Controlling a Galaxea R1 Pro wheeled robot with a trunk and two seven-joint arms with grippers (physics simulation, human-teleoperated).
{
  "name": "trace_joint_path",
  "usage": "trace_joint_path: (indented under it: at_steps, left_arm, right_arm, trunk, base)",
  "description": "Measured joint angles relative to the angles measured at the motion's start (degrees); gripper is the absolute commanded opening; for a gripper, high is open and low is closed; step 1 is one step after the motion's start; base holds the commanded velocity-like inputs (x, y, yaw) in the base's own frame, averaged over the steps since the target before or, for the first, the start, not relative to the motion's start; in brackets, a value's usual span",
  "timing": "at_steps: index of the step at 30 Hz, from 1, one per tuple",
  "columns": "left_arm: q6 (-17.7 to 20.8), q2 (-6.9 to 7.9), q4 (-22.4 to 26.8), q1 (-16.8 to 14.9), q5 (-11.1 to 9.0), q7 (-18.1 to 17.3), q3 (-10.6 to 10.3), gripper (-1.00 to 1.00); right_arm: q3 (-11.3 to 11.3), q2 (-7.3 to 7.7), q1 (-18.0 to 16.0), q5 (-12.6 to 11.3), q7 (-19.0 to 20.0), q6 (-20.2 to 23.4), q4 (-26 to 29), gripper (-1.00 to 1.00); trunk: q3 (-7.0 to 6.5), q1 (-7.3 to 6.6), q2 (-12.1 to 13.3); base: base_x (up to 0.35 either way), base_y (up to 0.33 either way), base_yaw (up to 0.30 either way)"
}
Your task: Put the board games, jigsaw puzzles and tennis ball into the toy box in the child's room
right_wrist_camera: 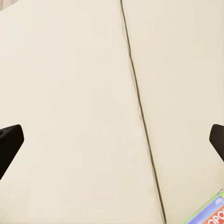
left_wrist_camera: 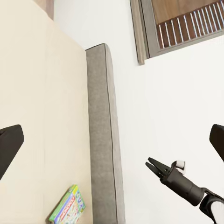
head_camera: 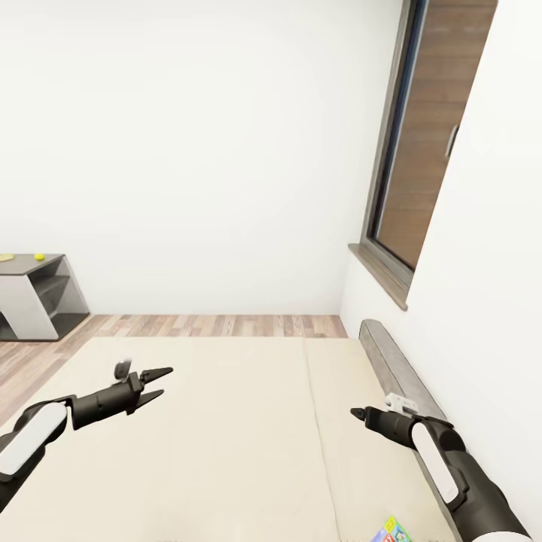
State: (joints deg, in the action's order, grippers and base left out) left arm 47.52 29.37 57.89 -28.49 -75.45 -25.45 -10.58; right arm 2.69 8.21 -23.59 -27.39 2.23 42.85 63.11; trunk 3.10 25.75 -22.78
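The bed (head_camera: 226, 436) is a wide cream mattress with one seam line, spread below both arms. One board game, the Monopoly box (head_camera: 391, 531), lies flat on it beside the headboard, at the lower edge of the head view; it also shows as a green-edged box (left_wrist_camera: 67, 205) and as a corner (right_wrist_camera: 210, 215). My left gripper (head_camera: 164, 381) hangs open over the left of the mattress with nothing in it. My right gripper (head_camera: 355, 412) hovers open past the seam, short of the Monopoly box. The toy box and jigsaw puzzles are out of view.
A grey padded headboard (head_camera: 391, 361) runs along the white wall on the right, under a window (head_camera: 406, 150). A grey shelf unit (head_camera: 34, 293) stands at far left with a small yellow ball (head_camera: 39, 257) on top. Wood floor (head_camera: 188, 325) lies beyond the bed.
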Motion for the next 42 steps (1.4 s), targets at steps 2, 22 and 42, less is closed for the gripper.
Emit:
trace_joint_path:
  at_steps: [2,22,42]
  left_arm:
    - [0.30,0.26,0.43,0.00,-0.23,-0.39,0.04,1.00]
    - [10.73,4.00,14.00,1.20,-0.38,-19.54,4.38,1.00]
    - [10.60,4.06,14.04,1.58,-0.02,-24.41,4.46,1.00]
  right_arm:
    - [-0.03,-0.02,0.00,0.01,0.00,0.00,0.02,1.00]
    - [-0.14,-0.04,0.00,0.08,0.07,0.00,0.10,1.00]
    - [-0.15,-0.10,0.00,0.10,0.08,0.00,0.12,1.00]
  trunk:
    - [0.19,0.00,0.00]
    - [2.04,0.00,0.00]
    - [3.90,0.00,-0.01]
  base:
    - [0.000,0.000,0.000]
    - [0.000,0.000,0.000]
    - [0.000,0.000,0.000]
